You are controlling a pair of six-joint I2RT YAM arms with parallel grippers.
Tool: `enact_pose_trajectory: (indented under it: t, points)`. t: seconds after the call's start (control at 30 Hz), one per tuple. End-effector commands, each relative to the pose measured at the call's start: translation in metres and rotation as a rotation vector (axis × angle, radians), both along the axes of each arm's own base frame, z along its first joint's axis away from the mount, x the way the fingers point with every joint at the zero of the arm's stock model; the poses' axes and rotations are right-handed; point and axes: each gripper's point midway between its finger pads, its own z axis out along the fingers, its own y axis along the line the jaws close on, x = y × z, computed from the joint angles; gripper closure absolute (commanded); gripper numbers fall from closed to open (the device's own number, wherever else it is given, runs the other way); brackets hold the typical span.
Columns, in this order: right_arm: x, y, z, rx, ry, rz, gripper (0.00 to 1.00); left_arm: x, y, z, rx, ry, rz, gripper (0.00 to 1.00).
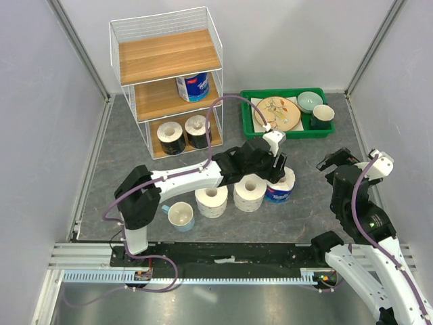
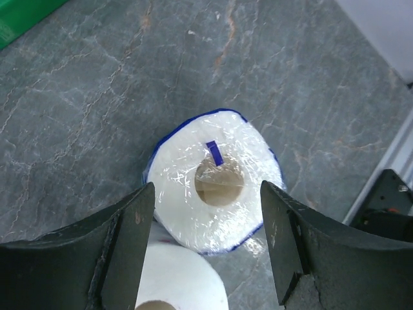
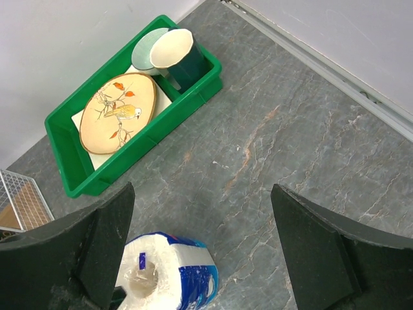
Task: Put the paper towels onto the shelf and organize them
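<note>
The jaws of the left arm [image 1: 183, 177] were held apart above a blue-wrapped roll [image 2: 193, 213] standing on the surface [image 1: 298, 152], those of the right arm [image 1: 355, 196] were likewise spread, and another blue-wrapped roll [image 1: 193, 87] was seen on the shelf [image 1: 169, 54].

Bright even light, soft shadows, seemingly mild glare on blue-wrapped roll [image 2: 213, 184]
</note>
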Motion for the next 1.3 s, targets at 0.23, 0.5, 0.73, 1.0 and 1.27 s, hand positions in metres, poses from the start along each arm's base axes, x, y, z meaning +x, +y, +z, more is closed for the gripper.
enact_pose_trajectory:
  t: [0.23, 0.5, 0.73, 1.0, 1.27]
  points:
    - [-0.001, 0.0, -0.004, -0.01, 0.009, 0.011, 0.05, 0.015, 0.008, -0.034, 0.175, -0.047, 0.032, 0.27]
    - [0.0, 0.002, -0.007, -0.007, 0.016, 0.017, 0.04, 0.015, 0.004, -0.048, 0.196, -0.033, 0.023, 0.29]
    - [0.0, 0.002, -0.008, -0.016, 0.019, 0.021, 0.04, 0.021, -0.002, -0.059, 0.221, -0.029, 0.029, 0.36]
    - [0.001, 0.004, -0.006, -0.032, 0.034, 0.044, 0.04, 0.017, -0.009, -0.054, 0.217, -0.003, 0.004, 0.69]
    - [0.007, 0.016, -0.009, -0.055, 0.095, 0.118, 0.04, 0.017, -0.013, 0.011, 0.14, -0.033, -0.007, 0.74]
